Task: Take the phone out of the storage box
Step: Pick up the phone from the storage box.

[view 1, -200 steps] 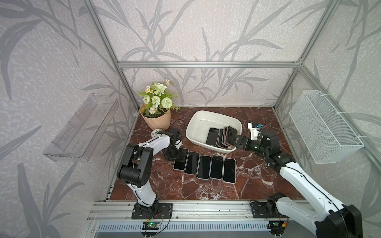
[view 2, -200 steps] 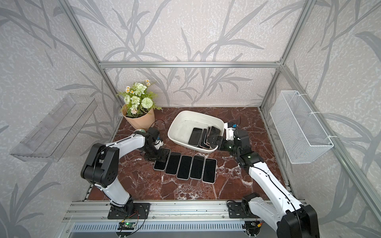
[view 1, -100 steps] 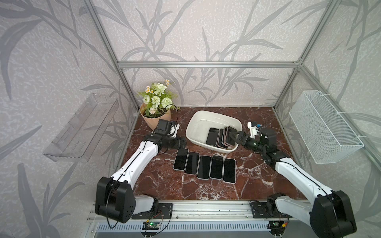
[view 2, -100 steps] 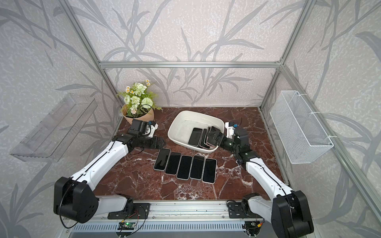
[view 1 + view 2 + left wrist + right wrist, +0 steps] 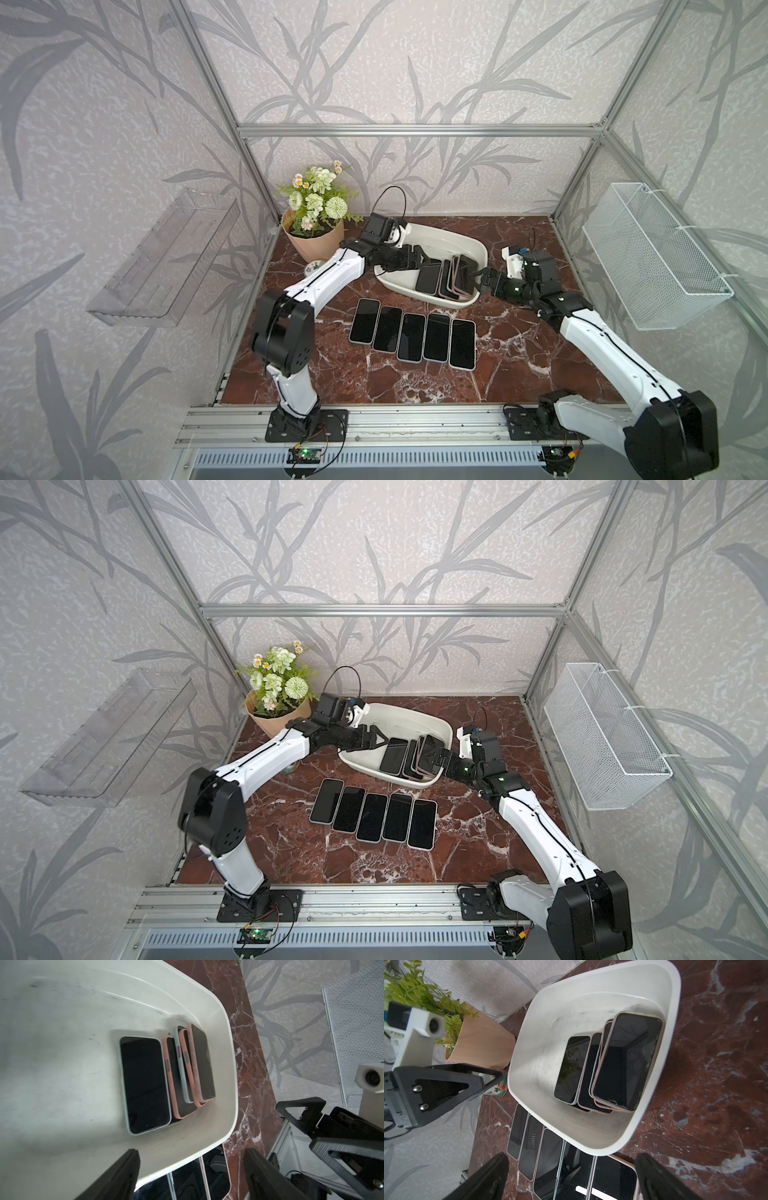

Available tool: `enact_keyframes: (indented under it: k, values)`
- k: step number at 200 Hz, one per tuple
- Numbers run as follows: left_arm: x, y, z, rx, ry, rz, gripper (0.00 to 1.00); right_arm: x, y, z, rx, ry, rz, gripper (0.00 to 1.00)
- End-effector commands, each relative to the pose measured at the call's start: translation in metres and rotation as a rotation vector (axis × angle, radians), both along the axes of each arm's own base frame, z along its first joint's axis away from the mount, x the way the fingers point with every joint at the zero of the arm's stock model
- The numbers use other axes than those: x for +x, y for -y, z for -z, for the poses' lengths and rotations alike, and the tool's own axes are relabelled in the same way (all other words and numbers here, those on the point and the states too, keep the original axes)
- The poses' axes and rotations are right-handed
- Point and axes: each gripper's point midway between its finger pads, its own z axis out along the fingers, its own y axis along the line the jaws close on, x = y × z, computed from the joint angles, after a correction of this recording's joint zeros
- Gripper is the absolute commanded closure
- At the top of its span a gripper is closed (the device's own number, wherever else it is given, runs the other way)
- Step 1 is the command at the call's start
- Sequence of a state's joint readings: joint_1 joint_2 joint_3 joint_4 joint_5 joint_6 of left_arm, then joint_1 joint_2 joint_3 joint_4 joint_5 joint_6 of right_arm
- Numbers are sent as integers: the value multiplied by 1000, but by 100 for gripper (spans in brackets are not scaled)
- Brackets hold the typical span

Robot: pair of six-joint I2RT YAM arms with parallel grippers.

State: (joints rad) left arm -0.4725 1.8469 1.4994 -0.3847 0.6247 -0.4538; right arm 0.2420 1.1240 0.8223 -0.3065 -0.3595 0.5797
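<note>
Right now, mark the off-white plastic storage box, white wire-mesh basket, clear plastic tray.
storage box (image 5: 451, 245): top view, far inner wall
wire-mesh basket (image 5: 648, 266): top view, front mesh wall
clear tray (image 5: 166, 253): top view, flat panel

Overlapping phones (image 5: 143, 1084) in storage box (image 5: 62, 1043), left pincer (image 5: 191, 1157) spread wide

Bright, even diffuse light; soft shadows; blurred near edges in wrist views.

The left gripper (image 5: 424, 258) has come up off the table beside the storage box (image 5: 457, 240). It now hangs over the box's end on that arm's side, jaws spread, pointing at the phones (image 5: 429, 277) inside. The arm's elbow stands high again.
</note>
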Motion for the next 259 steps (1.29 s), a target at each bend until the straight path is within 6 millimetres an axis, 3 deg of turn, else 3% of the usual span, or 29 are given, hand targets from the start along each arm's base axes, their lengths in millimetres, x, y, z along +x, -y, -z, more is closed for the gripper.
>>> enact_keyframes:
  k: [1,44,94,177,259]
  values:
    - [2,40,-4,-85,-49,78,19,-7,17,1,-77,-20,39,1]
    - [-2,77,54,-23,-145,165,26,-6,36,5,18,-102,104,1]
    - [-9,102,88,2,-181,210,33,-2,38,3,63,-92,115,1]
    - [-10,119,93,-1,-179,224,40,-3,39,8,78,-74,128,1]
    - [-14,121,96,20,-196,220,41,-5,39,9,79,-70,125,1]
